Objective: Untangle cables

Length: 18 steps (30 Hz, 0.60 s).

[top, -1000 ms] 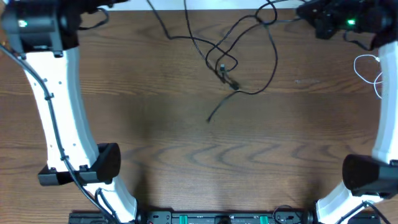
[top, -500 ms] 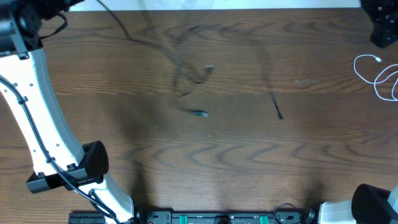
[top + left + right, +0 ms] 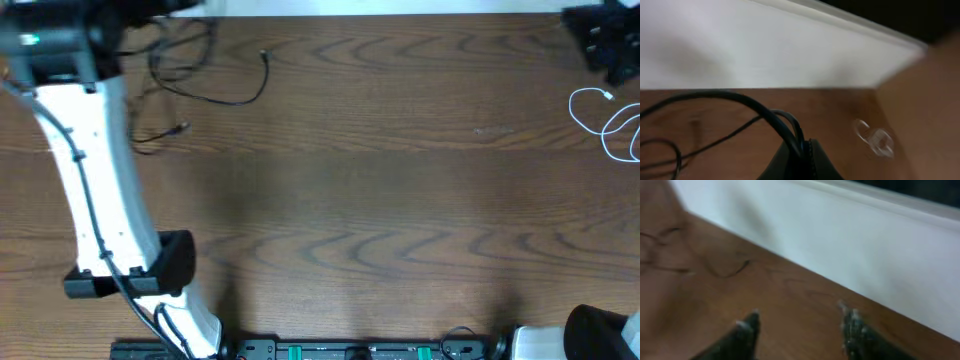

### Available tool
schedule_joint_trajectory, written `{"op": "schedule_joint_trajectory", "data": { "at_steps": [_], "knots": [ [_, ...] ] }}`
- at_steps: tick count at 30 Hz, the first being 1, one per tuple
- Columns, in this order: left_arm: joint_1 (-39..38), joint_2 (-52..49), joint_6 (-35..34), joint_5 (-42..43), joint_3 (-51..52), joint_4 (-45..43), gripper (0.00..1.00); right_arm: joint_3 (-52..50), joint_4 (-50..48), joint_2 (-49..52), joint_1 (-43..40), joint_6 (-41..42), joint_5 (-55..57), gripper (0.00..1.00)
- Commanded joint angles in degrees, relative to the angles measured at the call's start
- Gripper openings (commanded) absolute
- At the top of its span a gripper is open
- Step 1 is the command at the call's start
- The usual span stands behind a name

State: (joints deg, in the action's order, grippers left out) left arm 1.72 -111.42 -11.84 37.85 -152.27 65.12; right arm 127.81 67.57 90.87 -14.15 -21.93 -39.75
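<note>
The black cables hang in loose loops above the far left of the table, next to my left arm, with plug ends at the ends of two strands. My left gripper is shut on black cable strands that rise from its jaws; in the overhead view it sits at the far left corner, mostly out of frame. A white cable lies coiled at the right edge. My right gripper is open and empty above bare table at the far right corner. Thin black strands show far off in the right wrist view.
A white wall strip runs along the table's far edge. The white left arm stands over the left side. A small clear object lies on the wood right of the middle.
The black cables have been carried from the table's far middle to the far left with my left gripper. My right gripper has let go and drawn back to the far right corner.
</note>
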Motion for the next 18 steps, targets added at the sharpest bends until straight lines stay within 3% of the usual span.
{"op": "schedule_joint_trajectory", "data": {
  "at_steps": [1,6,18],
  "knots": [
    [-10.7,0.9,0.3,3.5,-0.6,-2.4,0.07,0.3,1.0,2.9,4.5,0.4,-2.2,0.58],
    [-17.9,1.0,-2.4,3.5,-0.6,-6.0,0.07,0.2,4.1,9.4,10.4,-0.5,-2.3,0.65],
    [-18.5,4.7,-4.6,3.5,-0.6,-9.7,0.08,0.2,6.0,20.7,22.1,-3.9,-7.1,0.73]
  ]
}}
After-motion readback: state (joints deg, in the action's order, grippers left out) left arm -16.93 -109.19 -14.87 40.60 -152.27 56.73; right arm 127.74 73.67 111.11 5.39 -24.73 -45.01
